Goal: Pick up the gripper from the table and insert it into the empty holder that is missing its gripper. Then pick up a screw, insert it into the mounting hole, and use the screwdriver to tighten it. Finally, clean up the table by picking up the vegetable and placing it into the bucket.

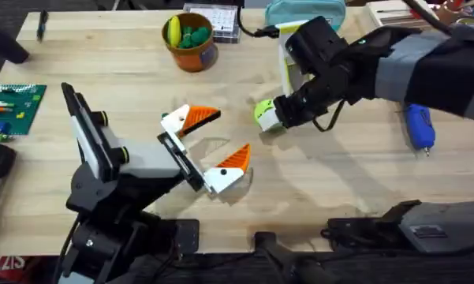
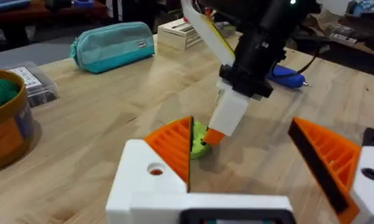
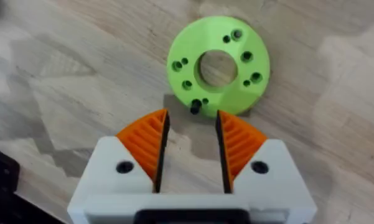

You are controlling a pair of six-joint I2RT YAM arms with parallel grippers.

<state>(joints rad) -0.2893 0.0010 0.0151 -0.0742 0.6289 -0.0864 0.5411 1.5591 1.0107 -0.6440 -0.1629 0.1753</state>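
My right gripper (image 3: 191,134) hangs open just over a lime-green disc (image 3: 219,65) with several holes, and nothing is between its orange pads (image 3: 150,142). A small black screw (image 3: 196,107) sits at the disc's rim, just beyond the fingertips. My left gripper (image 1: 229,134) rests open near the table's middle, facing the disc (image 2: 199,140) and the right gripper (image 2: 223,121). At the right lies the blue screwdriver (image 1: 419,126). The orange-brown bucket (image 1: 195,54) stands at the back, with yellow and green pieces in it. The holder and the loose gripper are out of view.
A teal pouch (image 1: 304,12) and a clear parts box (image 1: 217,20) lie along the back edge. A green board (image 1: 8,106) sits at the far left. There is bare wood between the disc and the screwdriver.
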